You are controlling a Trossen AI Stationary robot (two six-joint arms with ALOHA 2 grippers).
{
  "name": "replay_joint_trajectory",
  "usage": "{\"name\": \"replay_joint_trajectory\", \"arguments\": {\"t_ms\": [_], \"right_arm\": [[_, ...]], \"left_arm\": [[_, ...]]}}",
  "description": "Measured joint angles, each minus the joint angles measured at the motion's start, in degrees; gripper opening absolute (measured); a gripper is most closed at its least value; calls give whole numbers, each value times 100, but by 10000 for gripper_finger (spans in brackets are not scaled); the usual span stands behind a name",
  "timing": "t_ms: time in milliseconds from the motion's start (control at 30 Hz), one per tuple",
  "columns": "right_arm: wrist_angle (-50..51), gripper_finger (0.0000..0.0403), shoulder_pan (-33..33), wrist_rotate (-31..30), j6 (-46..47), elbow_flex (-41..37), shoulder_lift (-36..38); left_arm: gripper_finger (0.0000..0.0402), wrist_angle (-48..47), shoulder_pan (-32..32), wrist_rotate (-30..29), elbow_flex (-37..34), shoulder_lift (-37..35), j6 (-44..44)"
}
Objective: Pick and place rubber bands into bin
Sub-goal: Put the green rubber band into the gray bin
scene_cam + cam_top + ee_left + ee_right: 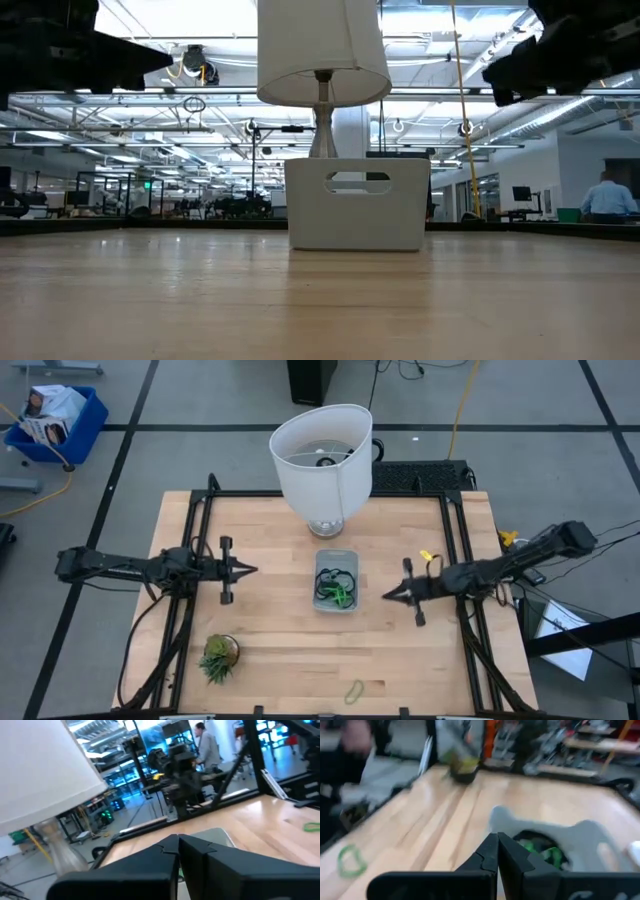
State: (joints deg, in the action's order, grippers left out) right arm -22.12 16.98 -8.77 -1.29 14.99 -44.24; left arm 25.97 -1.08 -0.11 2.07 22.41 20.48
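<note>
High view: the bin (pixel 337 581) sits mid-table, between the two grippers, in front of the white lampshade (pixel 321 452). Inside it lies a tangle of rubber bands (pixel 336 588), bright green loops over dark ones; the pile is too knotted to count. One more light green band (pixel 354 691) lies alone on the table (pixel 280 650) near its front edge, well away from both grippers and nearer the right gripper's side. The left gripper (pixel 250 570) hangs left of the bin with its fingers pressed together and holding nothing. The right gripper (pixel 388 596) hangs just right of the bin, likewise closed and empty. A small potted plant (pixel 218 656) stands in front of the left gripper.

Low view: the bin (pixel 357 204) stands under the lamp; its contents are hidden by the wall.

Left wrist view: the closed fingers (pixel 165 855) point toward the bin's rim (pixel 215 836); the stray green band (pixel 312 826) shows far off to one side.

Right wrist view: shut fingers (pixel 487 852) sit just short of the bin (pixel 585 842), with green and dark bands (pixel 545 854) inside. The lone green band (pixel 351 858) lies apart on the wood.
</note>
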Motion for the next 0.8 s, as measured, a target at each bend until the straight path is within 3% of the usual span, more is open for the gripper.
{"name": "replay_joint_trajectory", "arguments": {"t_ms": [267, 533, 800], "right_arm": [[166, 23, 1321, -464, 107, 1608, -2232], [704, 141, 1907, -464, 801, 3331, -4300], [2679, 237, 2283, -1068, 1028, 4819, -5652]], "left_arm": [[17, -296, 0, -400, 7, 2, -230], [4, -602, 0, -403, 7, 7, -364], [30, -700, 0, -403, 7, 7, -454]]}}
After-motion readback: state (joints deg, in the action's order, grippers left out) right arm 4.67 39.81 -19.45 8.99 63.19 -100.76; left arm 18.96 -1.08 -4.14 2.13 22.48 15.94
